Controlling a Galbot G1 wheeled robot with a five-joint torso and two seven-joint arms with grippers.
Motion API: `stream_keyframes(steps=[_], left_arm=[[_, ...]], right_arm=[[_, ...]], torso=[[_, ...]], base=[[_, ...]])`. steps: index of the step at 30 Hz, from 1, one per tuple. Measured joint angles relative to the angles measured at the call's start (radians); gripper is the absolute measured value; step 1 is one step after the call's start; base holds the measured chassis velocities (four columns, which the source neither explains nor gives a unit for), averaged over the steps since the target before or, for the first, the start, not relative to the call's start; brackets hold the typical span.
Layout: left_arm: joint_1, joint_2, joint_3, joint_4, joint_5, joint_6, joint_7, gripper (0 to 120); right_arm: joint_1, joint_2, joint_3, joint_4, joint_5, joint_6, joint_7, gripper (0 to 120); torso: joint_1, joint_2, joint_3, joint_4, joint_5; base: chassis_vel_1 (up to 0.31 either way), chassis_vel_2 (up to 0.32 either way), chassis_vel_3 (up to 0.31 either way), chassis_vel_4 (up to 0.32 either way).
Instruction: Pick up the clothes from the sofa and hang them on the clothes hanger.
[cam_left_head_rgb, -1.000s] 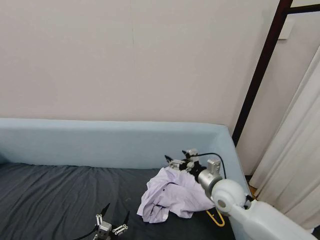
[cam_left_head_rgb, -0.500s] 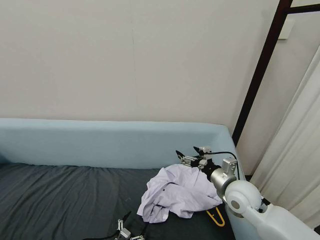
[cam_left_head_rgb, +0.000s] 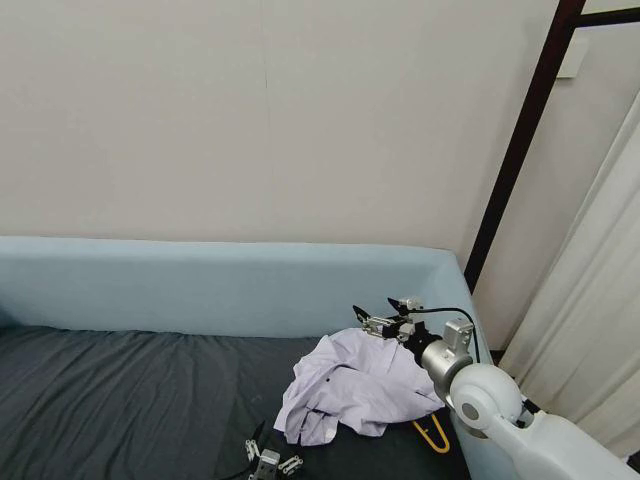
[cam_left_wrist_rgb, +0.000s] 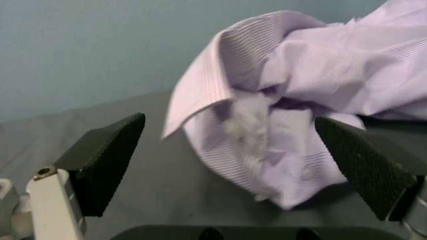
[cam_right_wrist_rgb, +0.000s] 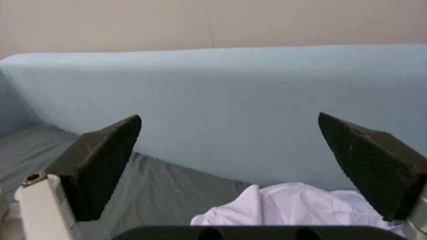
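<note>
Crumpled lilac pinstriped shirt (cam_left_head_rgb: 345, 385) on sofa (cam_left_head_rgb: 200, 290); L gripper (cam_left_head_rgb: 268, 460) & R gripper (cam_left_head_rgb: 381, 313) jaws spread.

Soft, even indoor light falls fairly bright on the pale wall (cam_left_head_rgb: 250, 120) in the head view. The left wrist view is dimmer, with shadow pooled under the lilac shirt (cam_left_wrist_rgb: 293, 75) on the dark seat (cam_left_wrist_rgb: 167, 200).
</note>
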Motion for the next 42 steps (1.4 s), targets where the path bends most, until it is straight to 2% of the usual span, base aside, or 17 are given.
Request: stream_keyframes(steps=[1,6,10,11,14,16,20,22,26,29,32,33,36,37,39,40,42], left_arm=[[0.000,0.000,0.000,0.000,0.000,0.000,0.000,100],[-0.009,-0.015,0.009,0.012,-0.012,-0.020,-0.003,86],[-0.015,-0.022,0.012,0.023,-0.034,-0.020,-0.014,66],[-0.015,-0.022,0.012,0.023,-0.034,-0.020,-0.014,66],[-0.021,-0.029,0.010,0.032,-0.036,-0.020,-0.018,52],[-0.022,-0.030,0.009,0.033,-0.036,-0.019,-0.019,49],[-0.024,-0.031,0.001,0.035,-0.036,-0.016,-0.028,30],[-0.024,-0.030,-0.003,0.034,-0.036,-0.016,-0.031,27],[-0.022,-0.013,-0.017,0.014,-0.041,-0.016,-0.038,7],[-0.019,0.000,-0.021,-0.006,-0.051,-0.017,-0.038,0],[-0.015,0.015,-0.025,-0.029,-0.063,-0.020,-0.038,0],[-0.013,0.026,-0.028,-0.048,-0.072,-0.022,-0.038,0],[-0.010,0.095,-0.038,-0.195,-0.135,-0.015,-0.030,0],[-0.010,0.095,-0.038,-0.195,-0.135,-0.015,-0.030,0],[-0.022,0.137,-0.039,-0.281,-0.171,0.001,-0.020,0],[-0.043,0.176,-0.040,-0.351,-0.205,0.015,-0.013,0],[-0.083,0.238,-0.044,-0.432,-0.269,0.039,0.003,0]], right_arm=[[0.000,0.000,0.000,0.000,0.000,0.000,0.000,100],[-0.010,0.000,0.009,-0.001,0.000,0.002,-0.002,100],[-0.021,-0.005,0.016,-0.002,0.000,0.005,-0.006,100],[-0.021,-0.005,0.016,-0.002,0.000,0.005,-0.006,100],[-0.024,-0.010,0.020,-0.002,0.001,0.006,-0.007,100],[-0.024,-0.010,0.021,-0.002,0.002,0.006,-0.008,100],[-0.031,-0.011,0.025,0.000,0.002,0.007,-0.008,100],[-0.034,-0.011,0.026,0.001,0.002,0.007,-0.008,100],[-0.040,-0.013,0.028,0.001,0.002,0.010,-0.006,100],[-0.042,-0.014,0.028,0.000,0.002,0.013,0.001,100],[-0.043,-0.015,0.029,-0.004,0.001,0.013,0.011,100],[-0.043,-0.015,0.029,-0.008,0.001,0.014,0.018,100],[-0.040,-0.014,0.028,-0.023,0.002,0.013,0.036,100],[-0.040,-0.014,0.028,-0.023,0.002,0.013,0.036,100],[-0.037,-0.012,0.030,-0.027,0.003,0.013,0.038,100],[-0.035,-0.008,0.032,-0.030,0.003,0.013,0.039,100],[-0.035,-0.002,0.035,-0.033,0.004,0.013,0.039,100]], torso=[[0.000,0.000,0.000,0.0000,0.0000],[0.000,0.000,0.000,0.0001,0.0000],[0.000,0.000,0.000,0.0000,0.0000],[0.000,0.000,0.000,0.0000,0.0000],[0.000,0.000,0.000,0.0000,-0.0001],[0.000,0.000,0.000,0.0000,-0.0001],[0.000,0.000,0.000,0.0000,-0.0001],[0.000,0.000,0.000,0.0000,-0.0001],[0.000,0.000,0.000,0.0000,-0.0001],[0.000,0.000,0.000,0.0000,-0.0002],[0.000,0.000,0.000,0.0000,-0.0003],[0.000,0.000,0.000,0.0000,-0.0003],[0.000,0.000,0.000,-0.0001,-0.0003],[0.000,0.000,0.000,-0.0001,-0.0003],[0.000,0.000,0.000,0.0001,-0.0003],[0.000,0.000,0.000,0.0000,-0.0003],[0.000,0.000,0.000,-0.0003,-0.0003]], base=[[0.000,0.000,0.000,0.000],[0.000,0.000,0.000,0.000],[0.000,0.000,0.000,0.000],[0.000,0.000,0.000,0.000],[0.000,0.000,0.000,0.000],[0.000,0.000,0.000,0.000],[0.000,0.000,0.000,0.000],[0.000,0.000,0.000,0.000],[0.000,0.000,0.000,0.000],[0.000,0.000,0.000,0.000],[0.000,0.000,0.000,0.000],[0.000,0.000,0.000,0.000],[0.000,0.000,0.000,0.000],[0.000,0.000,0.000,0.000],[0.000,0.000,0.000,0.000],[0.000,0.000,0.000,0.000],[0.000,0.000,0.000,0.000]])
